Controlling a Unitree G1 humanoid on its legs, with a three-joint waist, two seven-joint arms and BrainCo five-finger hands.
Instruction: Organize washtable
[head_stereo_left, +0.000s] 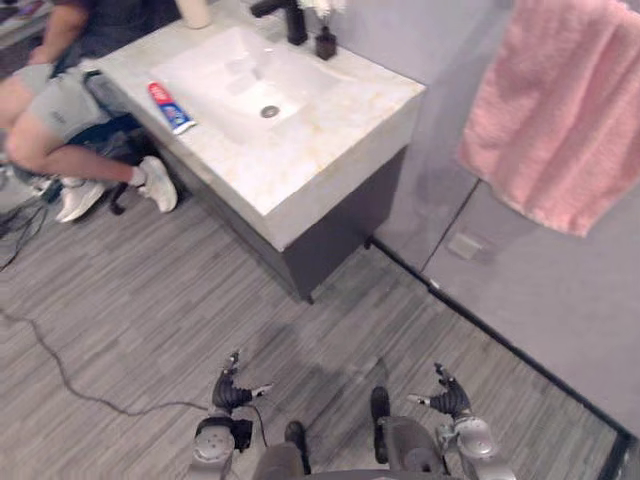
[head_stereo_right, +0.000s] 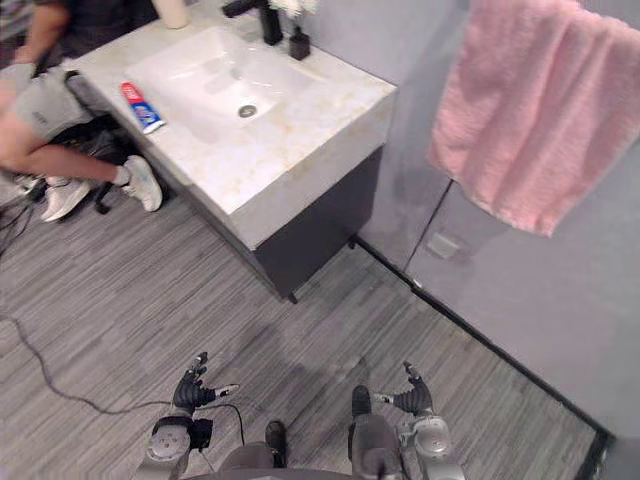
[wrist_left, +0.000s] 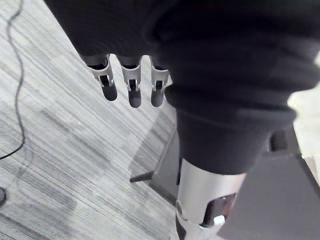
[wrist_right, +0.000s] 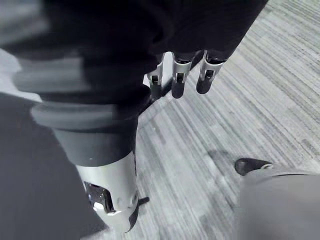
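The washtable (head_stereo_left: 300, 160) has a pale marble top with a white sink (head_stereo_left: 232, 75) set into it, and stands ahead to the left. A red, white and blue toothpaste tube (head_stereo_left: 171, 107) lies on the top at the sink's left edge. Behind the sink are a black faucet (head_stereo_left: 290, 18), a small dark bottle (head_stereo_left: 326, 42) with white flowers and a cream container (head_stereo_left: 194, 12). My left hand (head_stereo_left: 232, 392) and right hand (head_stereo_left: 447, 400) hang low over the floor, well short of the table. Each hand's fingers (wrist_left: 130, 90) (wrist_right: 178, 82) are straight and hold nothing.
A pink towel (head_stereo_left: 560, 110) hangs on the grey wall at the right. A person (head_stereo_left: 60, 110) sits at the table's left end. A dark cabinet (head_stereo_left: 330, 230) stands under the top. Grey plank floor (head_stereo_left: 150, 310) lies between me and the table.
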